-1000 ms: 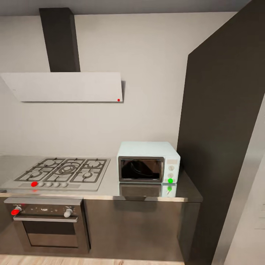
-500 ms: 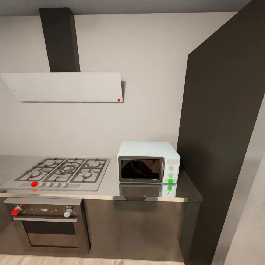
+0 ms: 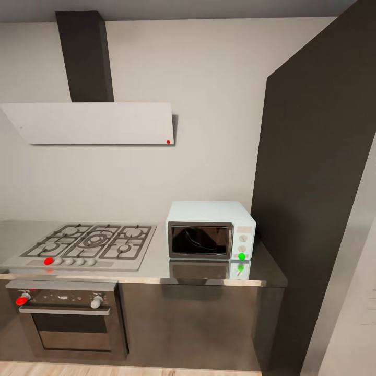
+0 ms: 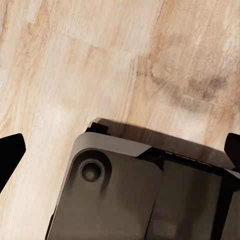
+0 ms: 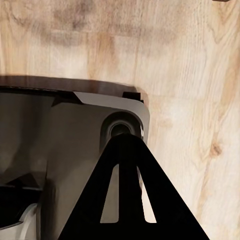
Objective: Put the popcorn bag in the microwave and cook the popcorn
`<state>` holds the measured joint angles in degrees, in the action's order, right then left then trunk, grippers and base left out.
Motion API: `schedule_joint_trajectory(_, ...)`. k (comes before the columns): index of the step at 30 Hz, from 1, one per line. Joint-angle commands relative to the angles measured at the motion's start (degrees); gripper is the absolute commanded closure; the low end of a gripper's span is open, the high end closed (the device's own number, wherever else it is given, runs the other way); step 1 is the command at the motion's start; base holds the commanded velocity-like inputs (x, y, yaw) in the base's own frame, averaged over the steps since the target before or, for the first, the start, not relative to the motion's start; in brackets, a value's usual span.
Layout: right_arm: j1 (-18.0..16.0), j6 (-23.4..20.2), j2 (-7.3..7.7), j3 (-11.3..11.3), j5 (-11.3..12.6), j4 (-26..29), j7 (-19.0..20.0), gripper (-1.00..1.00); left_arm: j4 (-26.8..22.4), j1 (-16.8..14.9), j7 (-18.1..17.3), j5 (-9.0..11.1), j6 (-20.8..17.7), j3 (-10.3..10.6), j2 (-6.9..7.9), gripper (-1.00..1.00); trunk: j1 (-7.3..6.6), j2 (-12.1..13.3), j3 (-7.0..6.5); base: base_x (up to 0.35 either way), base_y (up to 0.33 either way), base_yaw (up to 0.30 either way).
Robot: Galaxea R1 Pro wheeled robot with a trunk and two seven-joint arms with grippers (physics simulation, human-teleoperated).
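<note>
I see the small boxy mint-white microwave [image 3: 210, 230], door shut, green light lit, on the glossy grey tabletop [image 3: 209, 271] right of the steel gas hob [image 3: 89, 245]. Both wrist views look down at pale wood floor [image 4: 75, 65] over the dark robot base [image 4: 140, 195]. The left hand [image 4: 120, 150] is released, its fingertips [image 4: 10, 150] wide apart; the right hand's [image 5: 127, 185] state I cannot tell.

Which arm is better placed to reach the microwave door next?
Right, marginally: the microwave sits right of centre. Both arms hang over the floor; left gripper open, right gripper shut.
</note>
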<state>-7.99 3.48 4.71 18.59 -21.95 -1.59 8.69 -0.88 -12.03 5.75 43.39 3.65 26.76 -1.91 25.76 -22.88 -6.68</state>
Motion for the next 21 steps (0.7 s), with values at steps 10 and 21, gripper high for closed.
schedule_joint_trajectory(10, -0.1, 0.3, 0.04, 0.5, -0.5, -0.2, 0.1, 1.0, 0.0, 0.0, 0.2, 0.4, 0.1, 0.5, -0.02, -1.0, 0.02, 0.0, 0.02, 0.0, 0.0, 0.0)
schedule_joint_trajectory(21, -0.1, 0.3, 0.04, 0.5, -0.5, -0.2, 0.1, 1.0, 0.0, 0.0, 0.2, 0.4, 0.1, 0.5, -0.02, -1.0, 0.02, 0.0, 0.02, 0.0, 0.0, 0.0)
